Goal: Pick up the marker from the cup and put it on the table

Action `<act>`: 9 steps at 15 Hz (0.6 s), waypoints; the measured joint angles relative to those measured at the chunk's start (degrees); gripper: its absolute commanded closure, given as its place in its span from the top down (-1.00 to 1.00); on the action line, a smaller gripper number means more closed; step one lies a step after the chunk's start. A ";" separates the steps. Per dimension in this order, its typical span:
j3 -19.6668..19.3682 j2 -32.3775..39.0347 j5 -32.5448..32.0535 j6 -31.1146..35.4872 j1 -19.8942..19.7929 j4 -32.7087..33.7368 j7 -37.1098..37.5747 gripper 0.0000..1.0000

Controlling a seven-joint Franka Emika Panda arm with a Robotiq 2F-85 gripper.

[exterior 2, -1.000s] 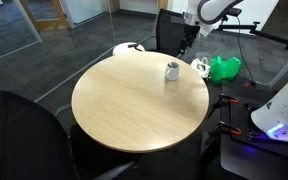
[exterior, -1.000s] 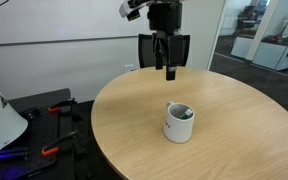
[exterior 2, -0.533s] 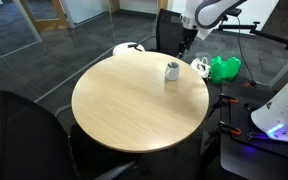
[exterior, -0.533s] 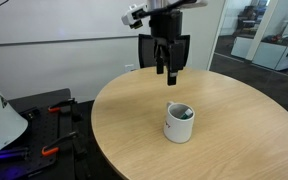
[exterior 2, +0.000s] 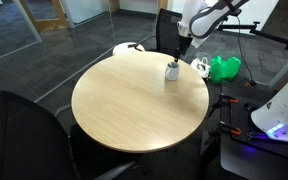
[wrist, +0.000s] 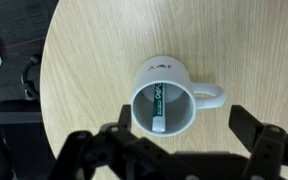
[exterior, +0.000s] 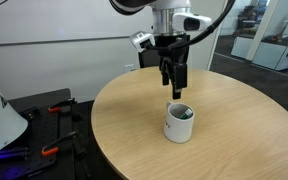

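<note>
in an exterior view the gripper (exterior: 173,92) hangs just above the cup (exterior: 179,124) on the table (exterior: 124,125); its inside is unclear there. the wrist view shows the marker (wrist: 158,105) inside the cup, perhaps leaning, and the fingers (wrist: 246,128) spread wide, holding nothing.

We see a white arm (exterior: 167,12) of rounded segments, ending in a black pincer (exterior: 173,93) whose angular fingers (wrist: 260,138) are built from dark, jointed links.
</note>
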 measured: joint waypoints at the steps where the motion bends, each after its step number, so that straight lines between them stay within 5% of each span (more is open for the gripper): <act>1: 0.00 0.72 0.74 0.40 -0.08 0.28 -0.01 1.00; 4: 0.00 2.79 2.62 0.65 -0.48 1.64 -0.20 1.00; 7: 0.00 4.71 3.49 0.65 -0.96 3.38 -1.54 0.54; 9: 0.00 5.90 3.55 0.65 -1.24 4.66 -2.64 0.60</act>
